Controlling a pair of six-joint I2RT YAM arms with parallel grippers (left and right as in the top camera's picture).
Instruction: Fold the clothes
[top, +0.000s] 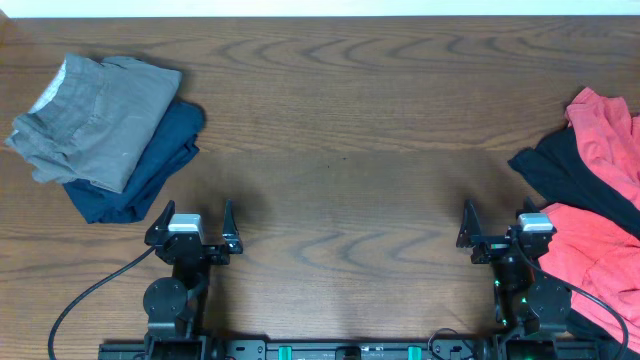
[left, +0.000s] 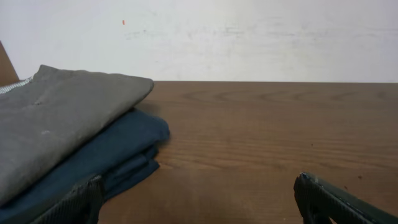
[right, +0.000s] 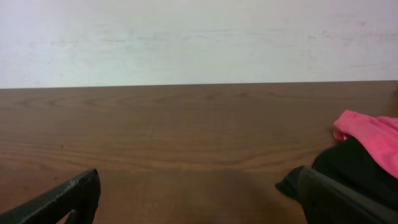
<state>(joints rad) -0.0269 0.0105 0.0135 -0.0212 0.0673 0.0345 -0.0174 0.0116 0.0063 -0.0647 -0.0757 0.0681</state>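
Note:
A coral-red garment (top: 598, 245) lies crumpled at the table's right edge, with a black garment (top: 560, 172) partly under and between its folds. Both show at the right of the right wrist view: the coral cloth (right: 372, 132) and the black cloth (right: 351, 168). My right gripper (top: 496, 222) is open and empty, just left of this pile; its fingers (right: 198, 196) frame bare wood. My left gripper (top: 194, 220) is open and empty, just below a folded stack; its fingers (left: 198, 199) frame bare wood.
A folded grey garment (top: 90, 115) lies on a folded dark blue garment (top: 150, 165) at the table's left; both appear in the left wrist view, the grey (left: 56, 124) above the blue (left: 118, 155). The wooden table (top: 350, 150) ends at a white wall behind.

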